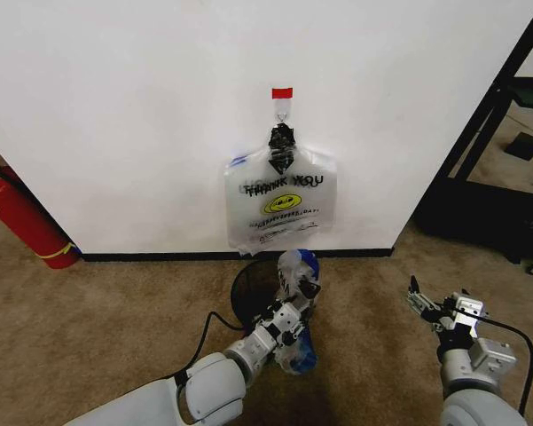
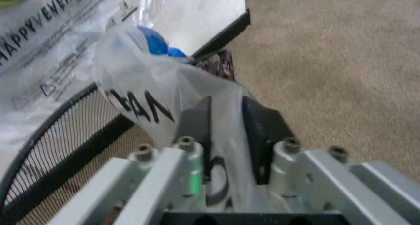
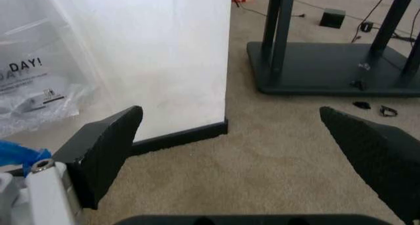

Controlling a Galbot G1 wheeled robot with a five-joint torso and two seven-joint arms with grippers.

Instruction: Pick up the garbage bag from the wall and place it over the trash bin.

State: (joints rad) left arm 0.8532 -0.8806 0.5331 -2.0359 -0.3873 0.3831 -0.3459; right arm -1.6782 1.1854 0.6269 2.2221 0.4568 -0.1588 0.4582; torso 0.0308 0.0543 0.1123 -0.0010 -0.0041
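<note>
One garbage bag [image 1: 297, 306] is clamped in the closed left gripper [image 1: 303, 286] over the trash bin [image 1: 251, 286], while at four o'clock the right gripper [image 1: 436, 304] is held open.

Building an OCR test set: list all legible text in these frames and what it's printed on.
"THANK YOU": black letters on the flat bundle of clear plastic bags hanging on the white wall.
"HAPPY EVERY DAY!": small print under that bundle's yellow smiley.
Fine print below that: too small to read.
Partial black letters, unclear: on the thin see-through garbage bag clamped in the left pincer, beside the black wire-mesh bin.
</note>
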